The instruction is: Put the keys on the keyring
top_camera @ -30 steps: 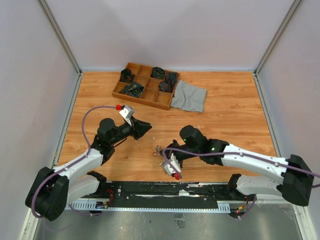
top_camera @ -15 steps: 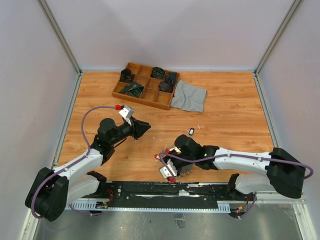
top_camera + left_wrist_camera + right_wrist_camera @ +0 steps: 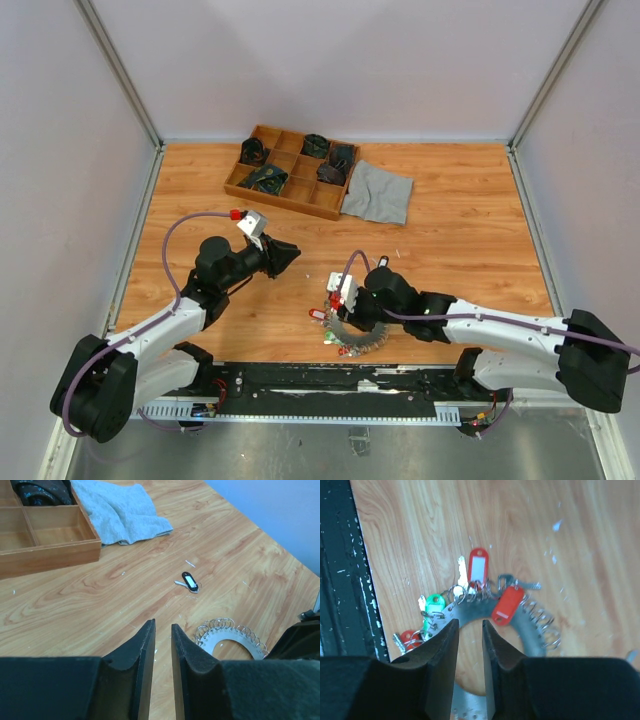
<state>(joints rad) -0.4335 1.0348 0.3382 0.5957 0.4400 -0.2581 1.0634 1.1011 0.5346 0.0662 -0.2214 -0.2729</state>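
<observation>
The keyring point(image 3: 358, 338) is a flat metal ring edged with small wire loops, lying on the wood near the front rail. It also shows in the left wrist view point(image 3: 231, 641) and the right wrist view point(image 3: 520, 625). Keys with red tags point(image 3: 478, 565) point(image 3: 508, 604) and a green tag point(image 3: 434, 605) hang on its loops. One loose key with a black tag point(image 3: 189, 581) lies apart, behind my right arm point(image 3: 383, 262). My right gripper point(image 3: 470, 622) hovers over the ring point(image 3: 352, 318), jaws narrowly apart and empty. My left gripper point(image 3: 162, 624) sits left of the ring point(image 3: 298, 256), narrowly apart and empty.
A wooden compartment tray point(image 3: 285, 205) holding dark items stands at the back, also in the left wrist view point(image 3: 50, 550). A grey cloth point(image 3: 378, 192) lies beside its right end point(image 3: 120, 510). The black rail point(image 3: 320, 380) runs along the front edge point(image 3: 335, 580). White scraps dot the wood.
My right arm has moved down, and its wrist has turned over. The keyring with its tagged keys now shows below it, and the black-tagged key is uncovered. My left arm has not moved.
</observation>
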